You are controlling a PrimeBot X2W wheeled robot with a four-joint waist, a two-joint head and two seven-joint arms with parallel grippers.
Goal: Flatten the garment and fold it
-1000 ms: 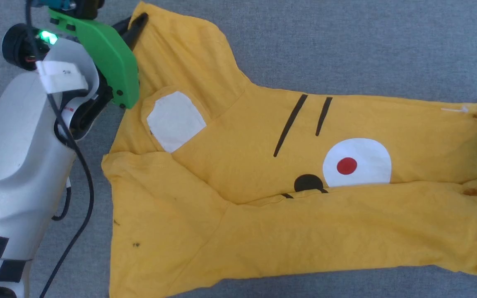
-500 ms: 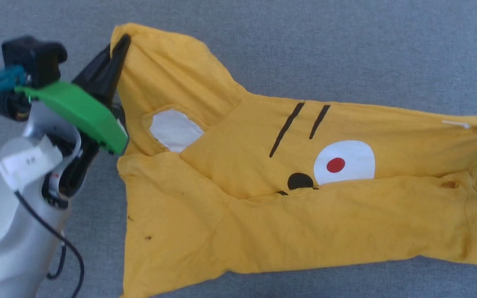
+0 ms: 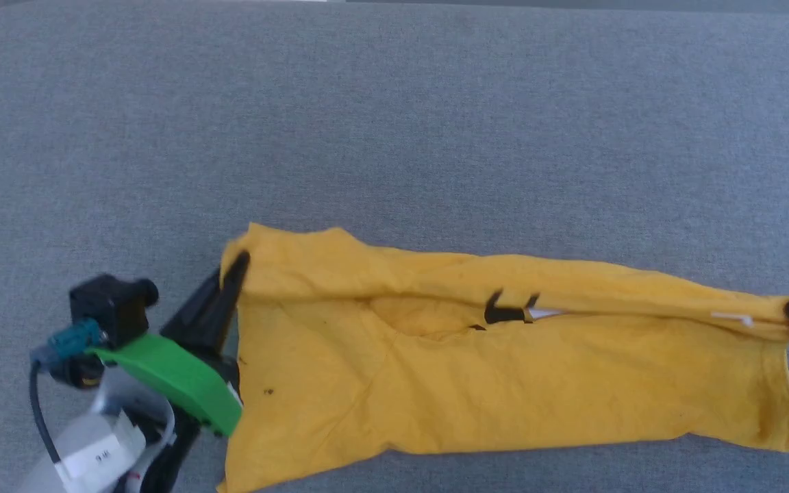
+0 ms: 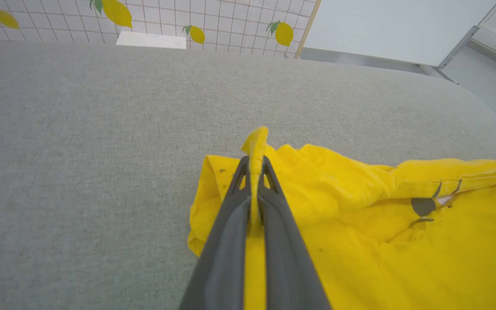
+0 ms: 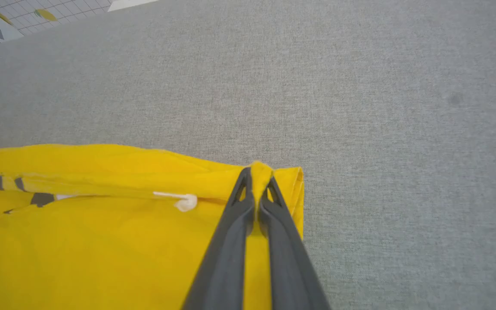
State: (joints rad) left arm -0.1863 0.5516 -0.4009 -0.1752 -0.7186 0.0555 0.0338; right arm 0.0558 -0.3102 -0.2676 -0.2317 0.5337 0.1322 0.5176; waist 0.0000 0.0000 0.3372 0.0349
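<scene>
The garment (image 3: 504, 383) lay doubled lengthwise on the grey counter (image 3: 394, 137), its end corners pinched tight in the left fingers (image 4: 226, 232) and right fingers (image 5: 230, 232). Letting go and the crosswise folds seemed left to do.

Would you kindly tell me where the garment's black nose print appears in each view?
Head view: the black nose print lies near the centre, in the fold of the garment.
Left wrist view: the print is at the right, about mid-height.
Right wrist view: it is at the far left, mid-height.
Shared landmark: the two black stripes beside it.
</scene>
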